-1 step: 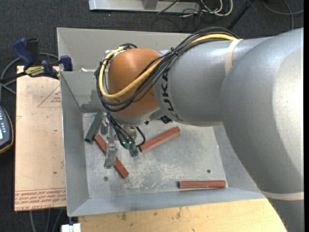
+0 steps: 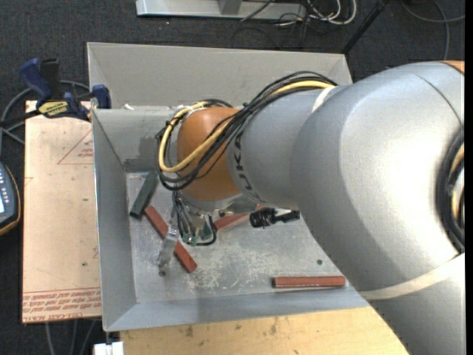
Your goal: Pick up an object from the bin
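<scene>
My gripper (image 2: pixel 168 255) reaches down under the orange wrist cover into the left part of the bin. Its tip is on the floor beside a red-brown flat stick (image 2: pixel 157 221) that lies slanted from upper left to lower right. The stick's lower end (image 2: pixel 186 260) shows just right of the tip. A dark grey bar (image 2: pixel 143 196) leans against the left wall above that stick. Right of the gripper body lie a second red-brown stick (image 2: pixel 233 220) and a small black part (image 2: pixel 270 217), both partly hidden by the arm.
A third red-brown stick (image 2: pixel 308 281) lies flat near the bin's front wall at the right. The big grey arm covers the right and back of the bin. Bare floor shows between the gripper and the front stick.
</scene>
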Motion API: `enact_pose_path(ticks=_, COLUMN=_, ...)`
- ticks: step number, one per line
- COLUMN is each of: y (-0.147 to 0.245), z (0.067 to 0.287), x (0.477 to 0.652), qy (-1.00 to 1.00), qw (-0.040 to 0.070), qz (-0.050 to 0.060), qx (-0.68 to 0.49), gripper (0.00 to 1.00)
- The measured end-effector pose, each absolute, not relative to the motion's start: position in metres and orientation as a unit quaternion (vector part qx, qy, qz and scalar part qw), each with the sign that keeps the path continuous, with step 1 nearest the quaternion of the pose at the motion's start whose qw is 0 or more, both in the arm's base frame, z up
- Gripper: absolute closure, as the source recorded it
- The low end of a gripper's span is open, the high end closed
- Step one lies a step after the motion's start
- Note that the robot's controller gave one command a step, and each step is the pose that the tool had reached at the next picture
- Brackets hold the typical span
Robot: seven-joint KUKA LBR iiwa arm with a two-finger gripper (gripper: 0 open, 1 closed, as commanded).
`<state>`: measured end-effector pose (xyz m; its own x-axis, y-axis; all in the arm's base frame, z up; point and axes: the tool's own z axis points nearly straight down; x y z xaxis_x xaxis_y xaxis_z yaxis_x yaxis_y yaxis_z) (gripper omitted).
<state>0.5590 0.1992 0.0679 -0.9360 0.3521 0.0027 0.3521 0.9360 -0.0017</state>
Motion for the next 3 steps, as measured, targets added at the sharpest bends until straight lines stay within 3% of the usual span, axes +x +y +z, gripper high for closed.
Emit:
enact_pose_path(ticks=2, y=0.2, z=0.068, x=0.56, qy=-0.984, qw=0.0, qz=-0.001, qx=-0.179, gripper=0.0)
enact_pose_path(ticks=3, y=0.188, z=0.07, x=0.55, qy=-0.962, qw=0.001, qz=0.0, qx=-0.274, gripper=0.0)
